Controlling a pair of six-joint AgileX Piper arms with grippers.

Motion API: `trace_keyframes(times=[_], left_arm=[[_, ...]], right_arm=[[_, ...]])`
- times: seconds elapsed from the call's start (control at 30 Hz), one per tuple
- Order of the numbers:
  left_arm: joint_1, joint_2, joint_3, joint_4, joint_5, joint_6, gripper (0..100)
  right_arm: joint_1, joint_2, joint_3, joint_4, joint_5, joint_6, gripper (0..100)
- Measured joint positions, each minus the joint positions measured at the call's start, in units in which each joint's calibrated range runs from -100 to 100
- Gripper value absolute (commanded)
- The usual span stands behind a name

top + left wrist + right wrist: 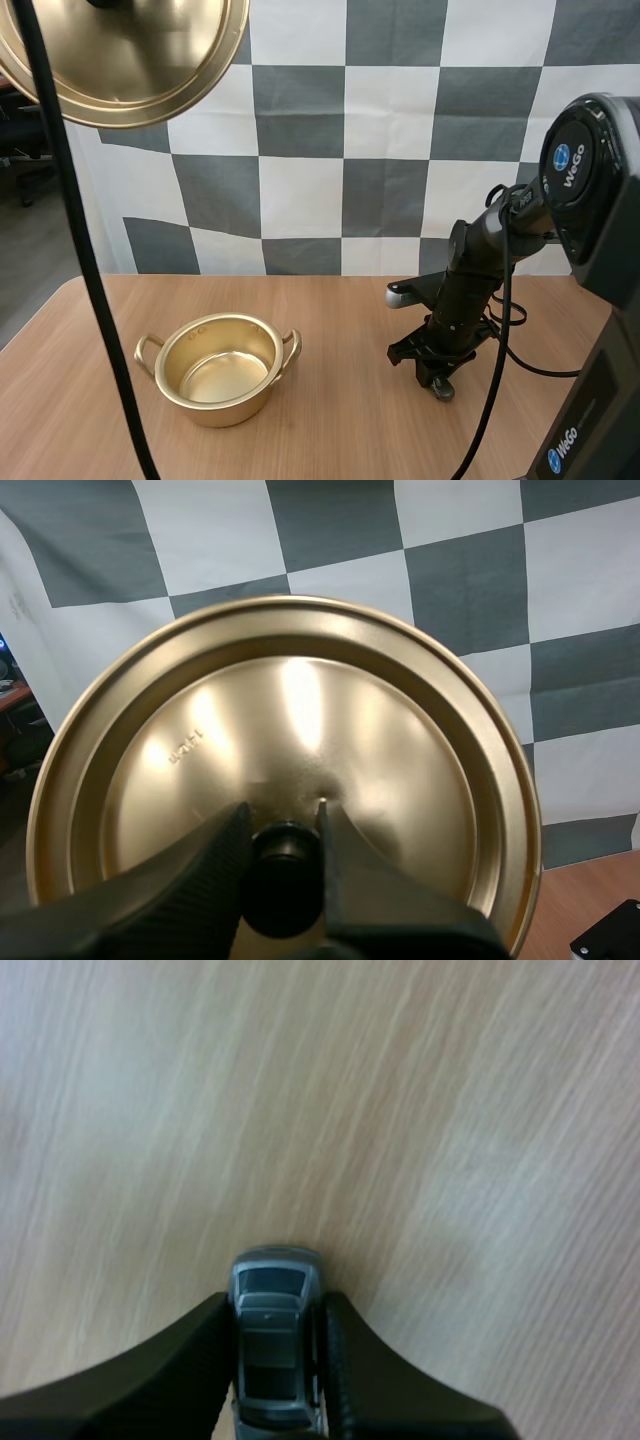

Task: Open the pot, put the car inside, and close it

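The gold pot stands open and empty on the wooden table, left of centre. Its gold lid hangs high above the table's left side, tilted so its top shows. In the left wrist view my left gripper is shut on the black knob of the lid. To the right of the pot, my right gripper reaches down to the tabletop. It is shut on a small grey toy car, the fingers pinching its sides. The car sits at table level.
The wooden table has bare surface between the pot and the right gripper. My right arm's large black upper part stands at the right edge. The table's left edge runs close to the pot.
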Motion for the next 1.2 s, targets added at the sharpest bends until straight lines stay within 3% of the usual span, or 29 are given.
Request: trace_keyframes(times=[0.27,0.43,0.5,0.63,0.9,1.2], left_arm=[[0.00,0.00,0.00,0.00,0.00,0.00,0],[0.00,0.00,0.00,0.00,0.00,0.00,0],[0.00,0.00,0.00,0.00,0.00,0.00,0],[0.00,0.00,0.00,0.10,0.00,0.00,0],[0.00,0.00,0.00,0.96,0.00,0.00,0],[0.00,0.00,0.00,1.36,0.00,0.00,0]], right_arm=[[0.00,0.00,0.00,0.00,0.20,0.00,0],[0.00,-0.86,-4.03,6.07,11.18,-3.86,0],[0.00,-6.42,-9.95,14.43,22.51,-8.62,0],[0.00,-11.24,-12.76,18.67,25.91,-9.31,0],[0.00,-25.53,-16.31,19.38,33.92,-9.05,0],[0.00,-37.36,-17.07,25.67,36.57,-9.05,0]])
